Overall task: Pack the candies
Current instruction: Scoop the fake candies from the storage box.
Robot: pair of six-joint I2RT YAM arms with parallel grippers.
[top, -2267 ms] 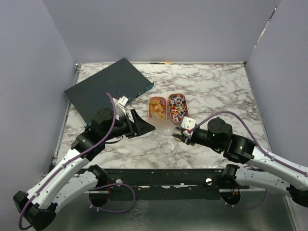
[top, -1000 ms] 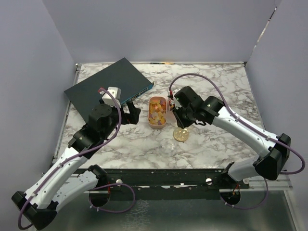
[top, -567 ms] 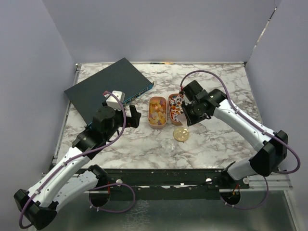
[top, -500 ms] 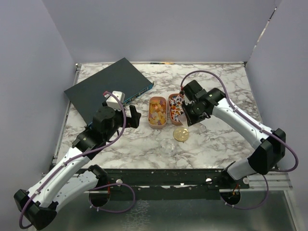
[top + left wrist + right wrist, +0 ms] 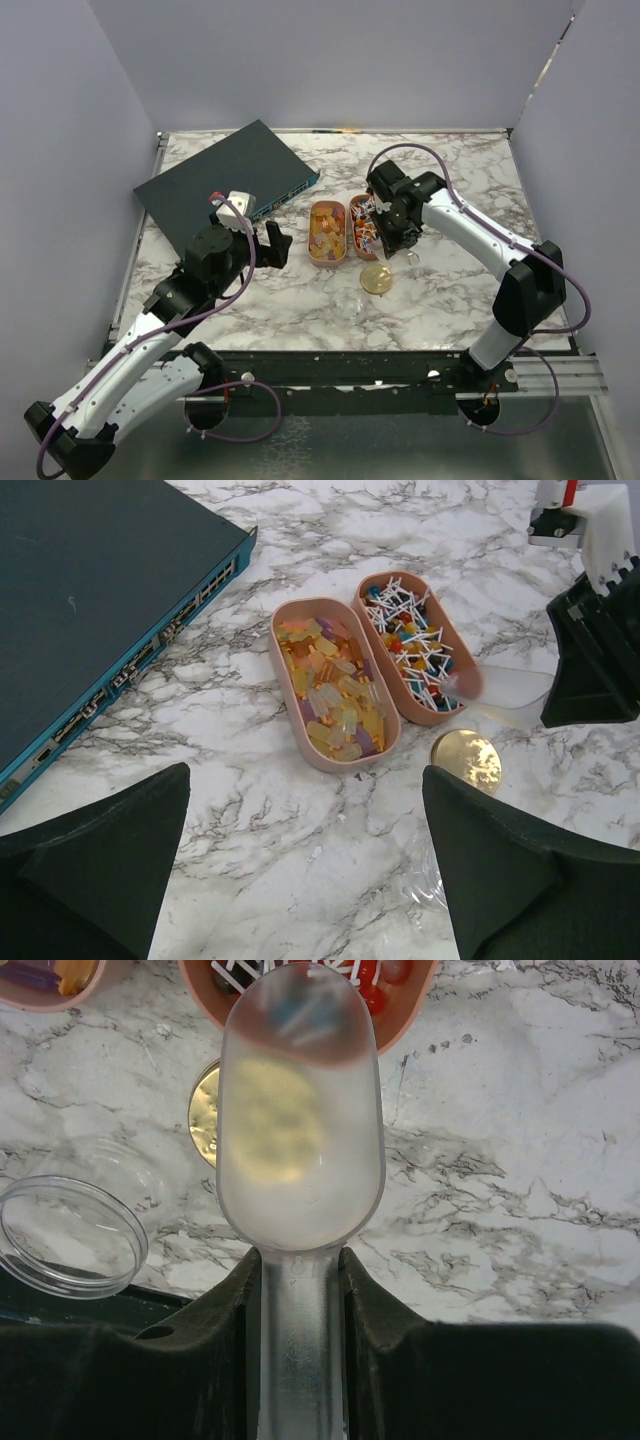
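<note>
Right wrist view has the right gripper (image 5: pixel 300 1290) clamped on the handle of a translucent plastic scoop (image 5: pixel 300 1110). Its bowl looks empty, with the tip over the near end of a peach tray (image 5: pixel 408 1008) at 12 o'clock. A gold lid (image 5: pixel 204 1115) lies off at 11 o'clock, and an open clear jar (image 5: pixel 70 1235) at 8 o'clock shows nothing inside. The left gripper (image 5: pixel 300 860) hangs wide and empty. Every sweet in sight sits in a tray: orange-yellow candies (image 5: pixel 335 690) in the left tray (image 5: pixel 335 765), mixed candies (image 5: pixel 405 640) in the other. Packing looks barely begun, with scooping, filling and capping all left.
</note>
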